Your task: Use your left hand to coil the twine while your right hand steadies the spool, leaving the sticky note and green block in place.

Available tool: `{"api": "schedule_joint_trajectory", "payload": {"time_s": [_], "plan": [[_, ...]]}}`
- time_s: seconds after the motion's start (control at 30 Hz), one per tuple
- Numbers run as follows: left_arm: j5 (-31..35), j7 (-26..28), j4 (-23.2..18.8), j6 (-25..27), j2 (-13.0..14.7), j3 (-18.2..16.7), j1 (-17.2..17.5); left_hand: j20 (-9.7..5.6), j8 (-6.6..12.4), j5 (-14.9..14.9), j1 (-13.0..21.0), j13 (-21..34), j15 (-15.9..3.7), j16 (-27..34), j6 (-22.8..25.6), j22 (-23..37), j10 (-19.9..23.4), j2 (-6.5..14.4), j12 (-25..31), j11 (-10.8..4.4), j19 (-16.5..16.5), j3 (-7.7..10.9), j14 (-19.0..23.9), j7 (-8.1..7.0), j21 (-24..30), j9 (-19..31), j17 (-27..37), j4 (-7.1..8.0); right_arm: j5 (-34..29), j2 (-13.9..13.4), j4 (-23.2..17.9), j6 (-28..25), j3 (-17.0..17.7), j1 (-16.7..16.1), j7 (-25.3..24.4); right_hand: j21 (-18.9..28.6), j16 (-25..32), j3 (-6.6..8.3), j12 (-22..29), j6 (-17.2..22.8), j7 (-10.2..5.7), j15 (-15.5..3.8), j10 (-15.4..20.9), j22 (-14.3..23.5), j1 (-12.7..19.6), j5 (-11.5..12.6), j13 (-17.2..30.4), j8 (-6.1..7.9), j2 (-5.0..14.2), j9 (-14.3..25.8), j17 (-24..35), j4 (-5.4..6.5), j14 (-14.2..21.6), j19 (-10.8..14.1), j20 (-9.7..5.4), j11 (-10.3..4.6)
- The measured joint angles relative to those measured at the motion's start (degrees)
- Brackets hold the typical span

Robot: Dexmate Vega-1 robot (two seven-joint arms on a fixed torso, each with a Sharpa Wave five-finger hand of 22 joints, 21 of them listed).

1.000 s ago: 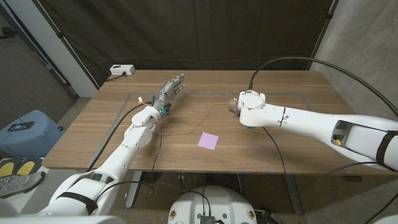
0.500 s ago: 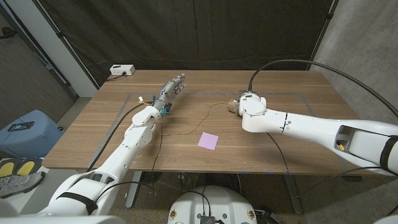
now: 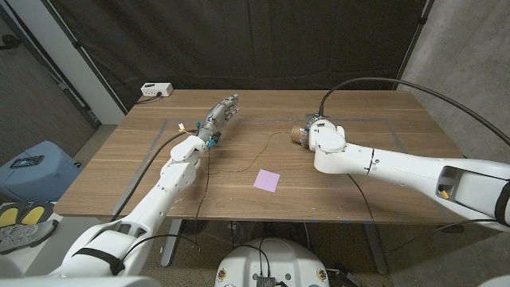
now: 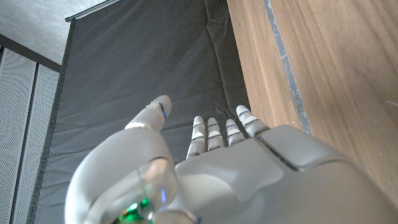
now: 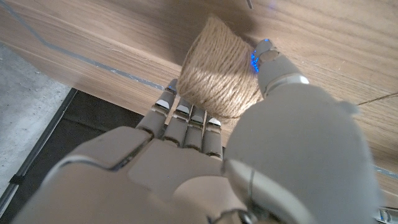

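Jute twine spool (image 5: 219, 73) sitting at table's far right-centre, my right hand (image 5: 205, 162) gripping it, twine strand (image 3: 253, 155) trailing left across wooden table (image 3: 143, 171), pink sticky note (image 3: 267, 180) lying nearer, my left hand (image 3: 217, 115) hovering empty, fingers straight.

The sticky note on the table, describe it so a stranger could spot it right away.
Look at the wooden table, near its front edge, between the two arms. The sticky note is a small pink square lying flat, the only coloured paper there, just in front of the thin twine.
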Motion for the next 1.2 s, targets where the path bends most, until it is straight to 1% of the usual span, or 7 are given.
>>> {"api": "schedule_joint_trajectory", "payload": {"time_s": [0.63,0.77,0.9,0.97,1.03,1.1,1.2], "plan": [[0.4,0.9,-1.7,0.2,0.0,0.4,0.7,0.0,0.0,0.2,0.0,0.0,0.0,0.0,0.2,0.0,0.3,0.0,0.0,0.31,0.0,0.0,0.4,0.22,0.0,0.0,0.0,0.0,-2.6,-2.5,-3.8,2.6,3.5,-2.8,0.6,0.0,0.7,-0.17,0.6,1.1,-0.15,-0.03,1.0,0.1,-0.1,0.0,-0.1,0.26,0.15,0.3,0.5,0.17,1.2,0.4,-0.41,0.25],[0.6,0.9,-2.0,0.2,0.1,0.6,0.7,0.0,0.0,0.4,0.2,0.0,-0.1,0.0,0.5,0.0,0.5,0.2,0.0,0.1,0.0,0.0,0.5,-0.09,0.0,0.0,0.0,0.0,-3.1,-3.0,-4.7,3.1,4.2,-3.3,1.0,0.0,0.7,-0.17,0.7,1.2,-0.23,-0.3,1.2,0.1,-0.1,-0.1,-0.3,0.26,0.15,0.2,0.5,0.17,1.5,0.4,-0.41,0.21],[0.9,0.9,-2.1,0.2,0.1,0.7,0.7,0.13,0.0,0.4,0.5,0.0,0.05,0.0,0.7,0.0,0.7,-0.1,0.0,-0.1,0.1,0.0,0.8,0.11,0.0,0.0,0.0,0.0,-3.3,-3.4,-5.4,3.2,4.7,-3.6,1.1,0.0,0.7,-0.17,0.7,1.2,-0.23,-0.11,1.2,0.1,-0.1,-0.2,-0.6,0.26,0.16,0.2,0.7,0.17,1.8,0.5,-0.52,0.21],[1.1,0.9,-2.4,0.1,0.2,1.0,0.4,0.18,0.0,0.6,0.8,0.0,-0.3,0.0,1.0,0.0,0.9,-0.4,0.2,0.11,0.6,0.0,1.1,-0.18,0.0,0.0,0.0,-0.02,-3.7,-3.6,-5.8,3.6,5.1,-3.9,1.4,-0.2,0.7,-0.17,0.7,1.2,-0.23,-0.12,1.2,0.1,-0.2,-0.2,-0.6,0.25,0.22,0.2,0.8,0.17,1.8,0.7,-0.71,0.21],[1.5,1.1,-2.4,0.0,0.2,1.0,0.4,0.43,0.0,0.8,1.2,0.0,0.02,0.0,1.1,0.0,1.6,-0.7,0.4,0.07,1.1,0.01,1.5,-0.3,0.0,0.0,0.0,-0.65,-3.7,-3.9,-6.3,3.6,5.5,-4.2,1.4,-0.3,0.7,-0.17,0.7,1.4,-0.14,-0.12,1.2,0.1,-0.2,-0.2,-0.6,0.25,0.23,0.2,0.8,0.17,2.1,0.7,-0.71,0.21],[1.9,1.3,-2.7,0.0,0.5,1.6,-0.2,0.82,0.0,0.9,1.5,0.0,0.1,0.0,1.4,-0.1,1.9,-1.0,0.4,0.3,1.4,0.0,2.2,0.0,0.0,0.0,0.0,-0.64,-3.9,-4.0,-6.8,4.1,5.9,-4.5,1.5,-0.3,0.7,-0.17,0.7,1.8,-0.17,-0.15,1.3,0.1,-0.2,-0.2,-0.7,0.23,0.23,0.2,0.8,0.17,2.2,0.9,-0.49,0.11],[2.3,1.3,-2.8,-0.1,0.6,1.8,-0.5,0.84,0.0,0.9,1.7,0.0,0.31,0.0,1.5,-0.1,2.2,-1.3,0.4,0.52,1.9,-0.24,2.4,-0.04,0.1,0.0,0.0,-0.88,-4.0,-4.2,-7.3,4.3,6.5,-4.9,1.6,-0.3,0.7,-0.17,0.7,1.8,-0.23,-0.15,1.3,0.1,-0.2,-0.3,-0.7,0.2,0.23,0.5,0.8,0.17,2.2,1.0,-0.4,0.1]]}}
